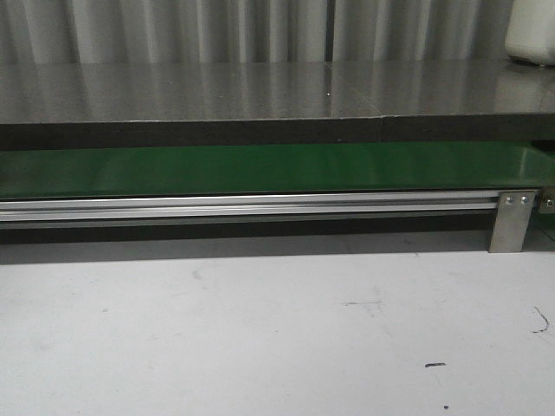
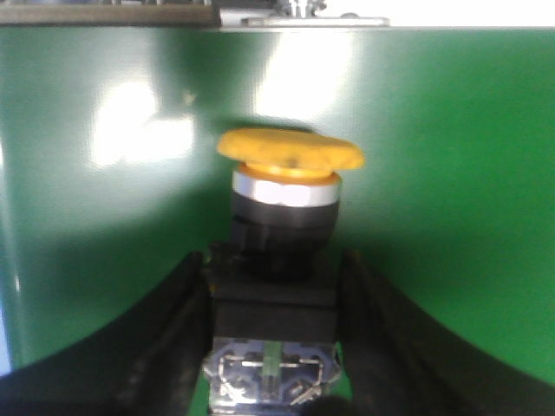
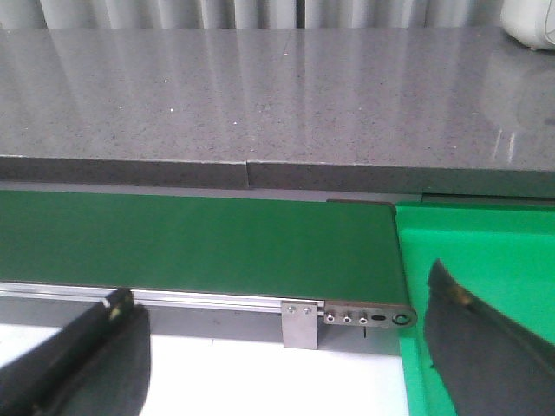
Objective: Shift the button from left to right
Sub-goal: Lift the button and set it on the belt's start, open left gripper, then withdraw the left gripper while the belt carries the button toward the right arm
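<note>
The button [image 2: 290,154] has a round orange-yellow cap, a silver collar and a black boxy body. It shows only in the left wrist view, over a green surface [image 2: 451,173]. My left gripper [image 2: 273,269] is shut on the button's black body, one finger against each side. I cannot tell whether the button rests on the green surface. My right gripper [image 3: 277,290] is open and empty, over the white table near the belt's end. Neither gripper nor the button shows in the front view.
A green conveyor belt [image 1: 260,169] with an aluminium rail [image 1: 243,206] and a metal bracket [image 1: 513,221] runs across the scene. A grey stone counter [image 1: 260,91] lies behind it and the white table [image 1: 260,329] in front. A bright green tray [image 3: 486,251] sits past the belt's right end.
</note>
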`<state>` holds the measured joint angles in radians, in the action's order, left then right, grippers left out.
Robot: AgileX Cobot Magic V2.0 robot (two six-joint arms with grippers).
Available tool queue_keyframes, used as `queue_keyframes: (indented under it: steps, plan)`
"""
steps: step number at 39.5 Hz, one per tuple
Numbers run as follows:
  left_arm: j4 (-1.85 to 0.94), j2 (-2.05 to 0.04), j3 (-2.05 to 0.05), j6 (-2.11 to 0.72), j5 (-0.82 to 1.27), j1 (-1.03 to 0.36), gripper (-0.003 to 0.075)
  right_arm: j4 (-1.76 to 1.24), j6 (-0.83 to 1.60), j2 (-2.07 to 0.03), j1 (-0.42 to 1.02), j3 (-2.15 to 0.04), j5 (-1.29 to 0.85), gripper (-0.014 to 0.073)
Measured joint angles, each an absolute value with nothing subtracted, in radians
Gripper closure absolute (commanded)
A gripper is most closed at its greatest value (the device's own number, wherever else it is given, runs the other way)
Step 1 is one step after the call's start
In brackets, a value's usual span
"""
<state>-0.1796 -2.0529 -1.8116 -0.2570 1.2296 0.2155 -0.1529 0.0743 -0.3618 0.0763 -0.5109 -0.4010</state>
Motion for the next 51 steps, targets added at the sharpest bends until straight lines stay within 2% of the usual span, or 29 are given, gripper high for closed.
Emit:
queue_keyframes:
  steps: [2, 4, 8, 11, 13, 20, 21, 32, 39, 51]
  plan:
    - [-0.180, -2.053, -1.817, -0.257, 1.229, 0.213, 0.0183, -0.153, 0.074, -0.362, 0.076, -0.511, -0.401, -0.0060]
    - [-0.178, -2.053, -1.830, -0.257, 1.233, 0.207, 0.0153, -0.153, 0.074, -0.362, 0.076, -0.511, -0.401, -0.0060]
    - [-0.176, -2.053, -1.878, -0.257, 1.236, 0.193, 0.0161, -0.153, 0.074, -0.362, 0.076, -0.511, -0.401, -0.0060]
    - [-0.174, -2.053, -1.924, -0.257, 1.236, 0.173, 0.0213, -0.153, 0.074, -0.362, 0.076, -0.511, -0.401, -0.0060]
    - [-0.174, -2.050, -1.942, -0.257, 1.236, 0.159, 0.0288, -0.153, 0.074, -0.362, 0.076, -0.511, -0.401, -0.0060]
    - [-0.149, -2.015, -1.954, -0.257, 1.239, 0.080, 0.0711, -0.153, 0.074, -0.362, 0.076, -0.511, -0.401, -0.0060]
    - [-0.133, -2.006, -1.954, -0.256, 1.241, 0.066, 0.0741, -0.153, 0.074, -0.362, 0.076, -0.511, -0.401, -0.0060]
    - [-0.071, -1.849, -1.904, -0.191, 1.246, -0.007, 0.0741, -0.153, 0.074, -0.362, 0.076, -0.511, -0.401, -0.0060]
    - [-0.071, -1.674, -1.733, -0.186, 1.226, -0.007, 0.0741, -0.153, 0.074, -0.362, 0.076, -0.511, -0.401, -0.0060]
    - [-0.074, -1.231, -1.179, -0.184, 0.780, -0.007, 0.0741, -0.153, 0.074, -0.362, 0.076, -0.511, -0.401, -0.0060]
